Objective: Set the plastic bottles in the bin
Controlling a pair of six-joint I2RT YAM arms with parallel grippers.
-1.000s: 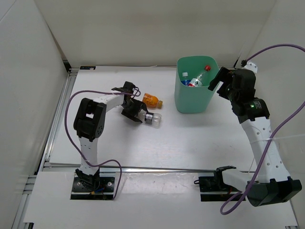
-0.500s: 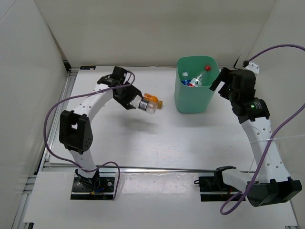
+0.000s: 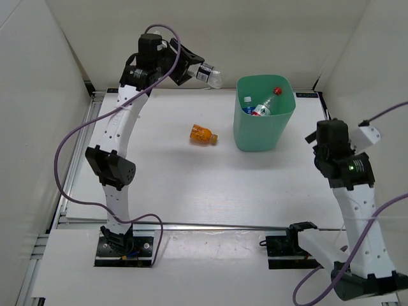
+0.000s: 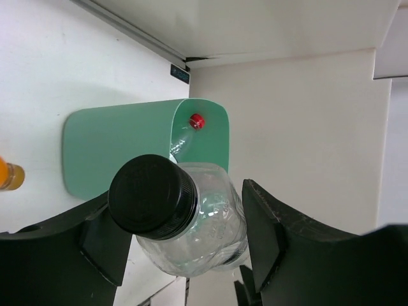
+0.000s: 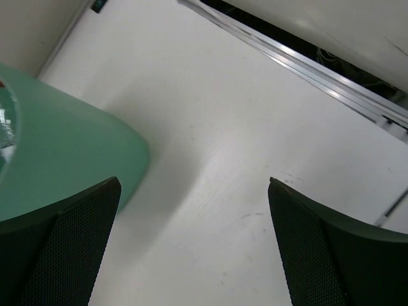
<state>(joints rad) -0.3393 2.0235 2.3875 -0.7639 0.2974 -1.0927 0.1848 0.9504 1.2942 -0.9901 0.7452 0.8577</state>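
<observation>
My left gripper (image 3: pixel 193 69) is raised high at the back, left of the bin, and is shut on a clear bottle with a black cap (image 3: pixel 208 75). In the left wrist view the bottle (image 4: pixel 191 223) sits between my fingers, cap toward the camera. The mint-green bin (image 3: pixel 250 135) stands at the back right and also shows in the left wrist view (image 4: pixel 121 150). It holds a white-capped bottle (image 3: pixel 247 101) with a blue label and a red-capped bottle (image 3: pixel 273 95). The stubby orange bottle (image 3: pixel 201 134) lies on the table left of the bin. My right gripper (image 3: pixel 320 141) is open and empty, right of the bin (image 5: pixel 57 159).
White walls close the table at the back and on both sides. A metal rail (image 3: pixel 76 172) runs along the left edge and another (image 3: pixel 210 224) along the front. Purple cables hang from both arms.
My left arm lifted the black-capped bottle off the table beside the orange bottle, up and back toward the bin. My right arm drew back from the bin's rim, nearer and lower.
</observation>
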